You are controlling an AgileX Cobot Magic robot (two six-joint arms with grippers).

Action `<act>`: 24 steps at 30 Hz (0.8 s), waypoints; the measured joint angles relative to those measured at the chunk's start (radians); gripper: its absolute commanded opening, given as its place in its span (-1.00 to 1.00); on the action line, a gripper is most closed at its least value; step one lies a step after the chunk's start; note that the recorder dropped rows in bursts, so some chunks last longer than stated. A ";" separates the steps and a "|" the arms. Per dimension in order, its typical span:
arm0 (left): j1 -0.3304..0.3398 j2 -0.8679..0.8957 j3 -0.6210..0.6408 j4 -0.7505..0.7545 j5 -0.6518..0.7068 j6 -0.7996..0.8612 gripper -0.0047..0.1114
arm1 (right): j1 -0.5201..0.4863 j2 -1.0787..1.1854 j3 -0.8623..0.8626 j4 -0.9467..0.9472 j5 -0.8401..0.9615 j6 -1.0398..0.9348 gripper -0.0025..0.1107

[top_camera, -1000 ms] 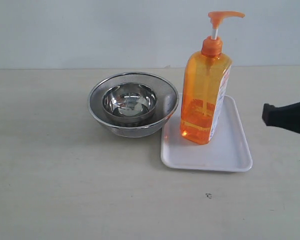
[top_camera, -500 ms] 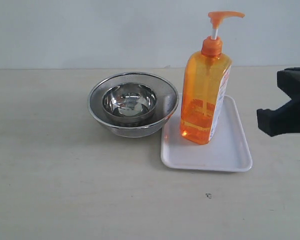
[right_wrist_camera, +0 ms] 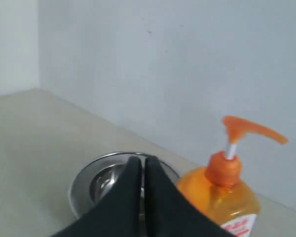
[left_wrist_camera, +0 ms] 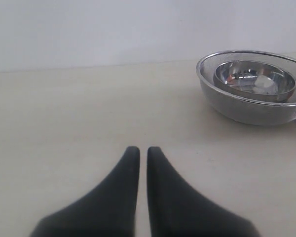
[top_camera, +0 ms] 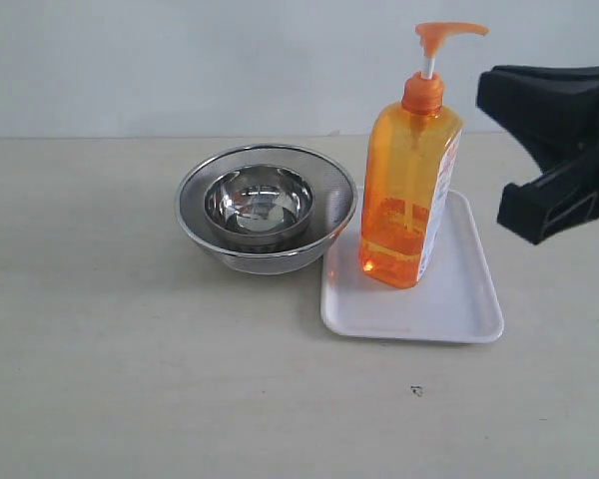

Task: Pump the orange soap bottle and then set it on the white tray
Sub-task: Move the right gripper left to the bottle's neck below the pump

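Jaws of the right gripper (right_wrist_camera: 142, 159) are pressed together with nothing between them, and it hangs clear of the table (top_camera: 130, 379). Ahead of its tips, near but not touching, the orange soap bottle (top_camera: 404, 190) stands upright on the white tray (top_camera: 469, 304), its pump head (top_camera: 444, 32) raised. Beyond the bottle sits a mesh strainer (top_camera: 329, 215) with a steel bowl (top_camera: 258, 205) inside, just beside the tray. The left gripper (left_wrist_camera: 139, 150) is likewise closed and empty, low over the table, with the strainer well ahead and off to one side.
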 measured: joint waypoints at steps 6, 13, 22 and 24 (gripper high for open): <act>0.000 0.000 0.000 0.000 0.000 0.000 -0.83 | -0.076 0.062 0.186 0.278 -0.401 -0.223 -0.96; 0.000 0.000 0.000 0.000 0.000 0.000 -0.83 | -0.080 0.281 0.255 0.399 -0.647 -0.289 -0.81; 0.000 0.000 0.000 0.000 0.000 0.000 -0.83 | -0.080 0.591 0.174 0.313 -0.872 -0.278 0.27; 0.000 0.000 0.000 0.000 0.000 0.000 -0.83 | -0.080 0.633 0.128 0.311 -0.874 -0.276 0.33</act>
